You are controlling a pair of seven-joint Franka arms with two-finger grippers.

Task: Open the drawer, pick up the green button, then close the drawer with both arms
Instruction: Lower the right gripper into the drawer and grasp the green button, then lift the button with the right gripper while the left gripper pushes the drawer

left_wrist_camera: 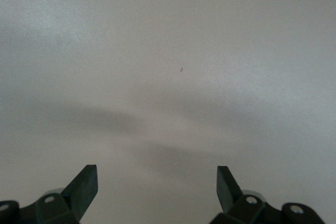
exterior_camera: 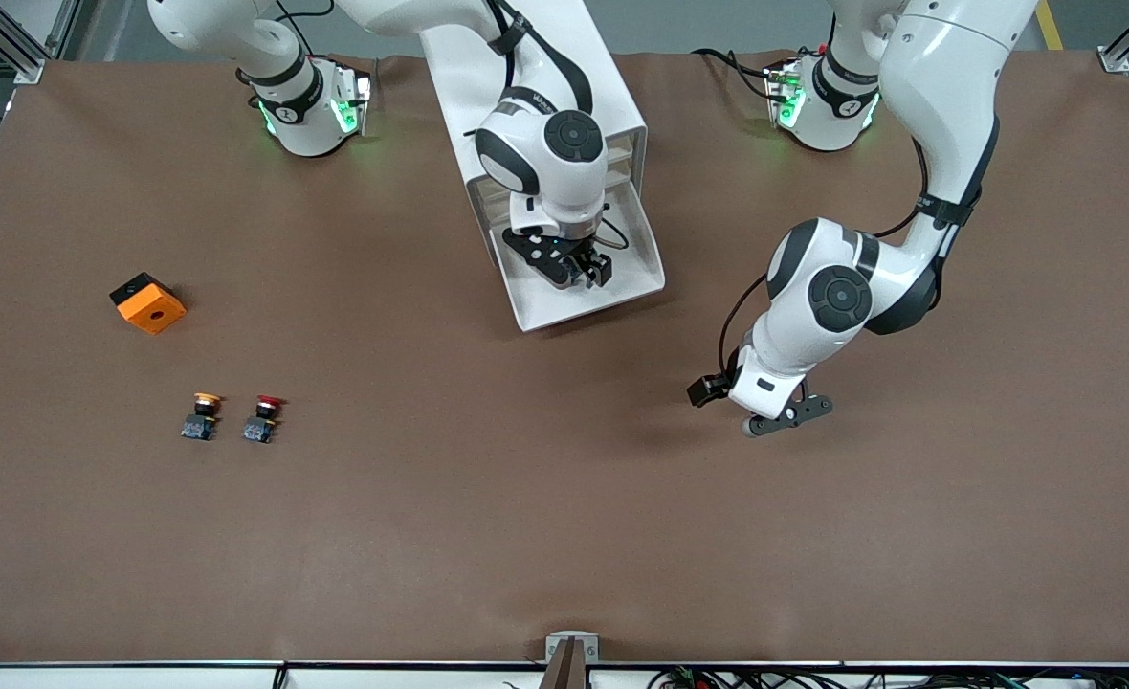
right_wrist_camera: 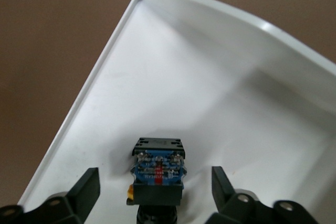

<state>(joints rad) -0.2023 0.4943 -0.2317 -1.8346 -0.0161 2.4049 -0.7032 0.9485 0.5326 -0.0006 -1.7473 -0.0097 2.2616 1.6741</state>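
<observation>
The white cabinet stands at the middle of the table, partly hidden under my right arm. Its low drawer is pulled out toward the front camera. My right gripper is down inside the drawer, open. Its fingers stand on either side of a button lying on the drawer floor, apart from it. I see the button's blue-grey block base and black neck. Its cap is out of view. My left gripper is open and empty, well above bare table toward the left arm's end.
An orange box sits toward the right arm's end of the table. A yellow-capped button and a red-capped button stand side by side nearer to the front camera than the box.
</observation>
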